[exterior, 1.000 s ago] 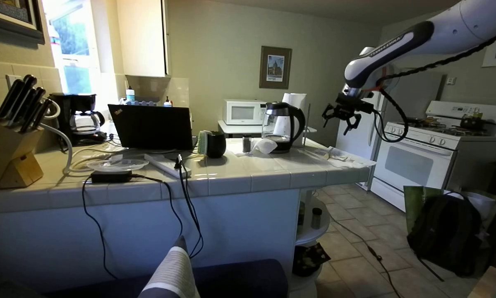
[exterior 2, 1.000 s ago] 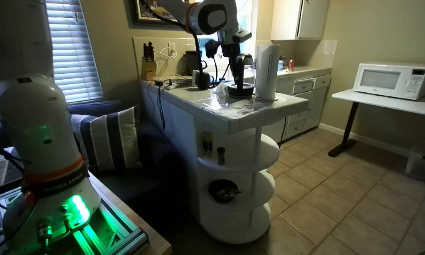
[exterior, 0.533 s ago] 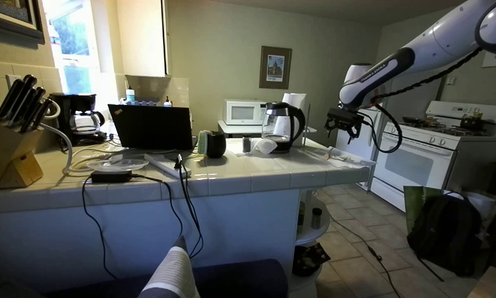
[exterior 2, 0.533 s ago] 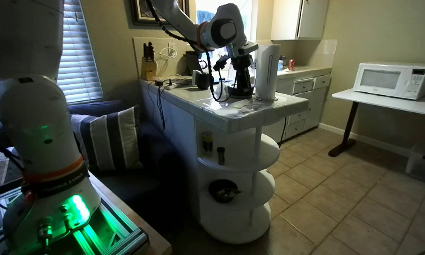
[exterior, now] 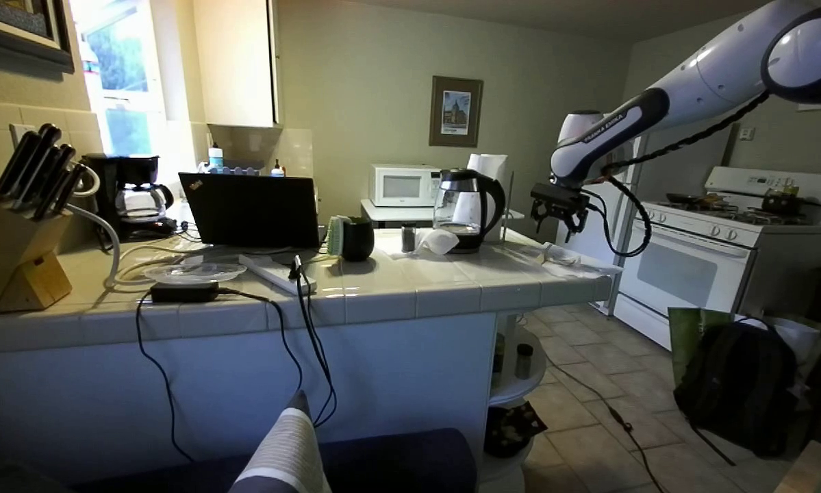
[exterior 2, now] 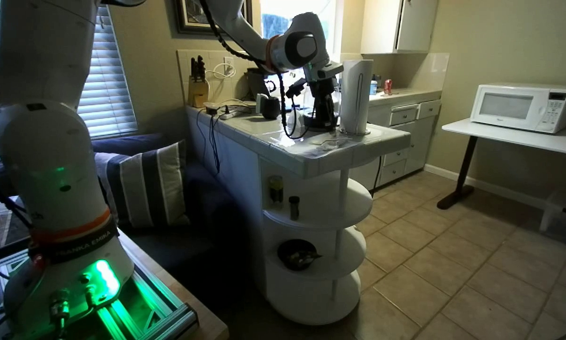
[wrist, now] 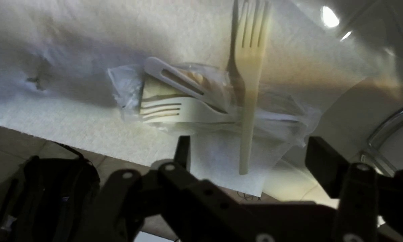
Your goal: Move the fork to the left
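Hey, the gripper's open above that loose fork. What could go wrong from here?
Two risks, I'd say. The loose fork lies across a plastic packet, so the gripper might snag that too. And the fork's handle points toward the edge of the white sheet, with floor visible beyond, so a bad nudge could send it over.

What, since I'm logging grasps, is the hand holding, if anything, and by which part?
Nothing is held: the hand stands open, not touching the loose fork.

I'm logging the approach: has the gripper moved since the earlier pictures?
Yes, downward: in an exterior view, the gripper hangs closer to the counter than a second ago.
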Robot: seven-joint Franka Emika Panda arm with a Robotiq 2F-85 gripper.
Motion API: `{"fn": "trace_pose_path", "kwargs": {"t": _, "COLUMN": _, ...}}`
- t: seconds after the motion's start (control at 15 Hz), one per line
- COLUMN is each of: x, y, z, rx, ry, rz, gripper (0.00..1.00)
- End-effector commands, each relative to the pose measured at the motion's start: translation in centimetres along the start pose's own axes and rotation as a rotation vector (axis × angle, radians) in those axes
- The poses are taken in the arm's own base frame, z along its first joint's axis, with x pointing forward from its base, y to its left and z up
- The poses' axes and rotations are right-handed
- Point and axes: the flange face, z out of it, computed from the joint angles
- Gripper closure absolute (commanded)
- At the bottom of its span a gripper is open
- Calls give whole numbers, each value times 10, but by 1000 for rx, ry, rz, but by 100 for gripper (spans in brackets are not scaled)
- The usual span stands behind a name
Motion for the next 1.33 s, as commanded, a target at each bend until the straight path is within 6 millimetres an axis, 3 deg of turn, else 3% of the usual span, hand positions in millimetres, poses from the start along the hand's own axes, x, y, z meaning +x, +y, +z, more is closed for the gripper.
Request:
{"fn": "trace_pose_path", "kwargs": {"t": 0.0, "x": -2, "y": -8, "z": 10, "rx": -45, "ry": -19, "rz": 15, "gripper": 16}}
{"fn": "trace_pose_path", "kwargs": {"t": 0.07, "x": -3, "y": -9, "z": 12, "rx": -52, "ry": -22, "rz": 14, "gripper": 30}}
{"fn": "trace_pose_path", "kwargs": {"t": 0.4, "x": -5, "y": -10, "z": 22, "rx": -76, "ry": -37, "rz": 11, "gripper": 69}}
{"fn": "trace_pose_path", "kwargs": {"t": 0.47, "x": -5, "y": -10, "z": 24, "rx": -80, "ry": -36, "rz": 11, "gripper": 73}}
{"fn": "trace_pose_path", "kwargs": {"t": 1.13, "x": -6, "y": -12, "z": 35, "rx": -92, "ry": -38, "rz": 4, "gripper": 75}}
{"fn": "trace_pose_path", "kwargs": {"t": 1.2, "x": -6, "y": -12, "z": 36, "rx": -92, "ry": -39, "rz": 3, "gripper": 70}}
{"fn": "trace_pose_path", "kwargs": {"t": 1.27, "x": -6, "y": -12, "z": 37, "rx": -94, "ry": -39, "rz": 2, "gripper": 74}}
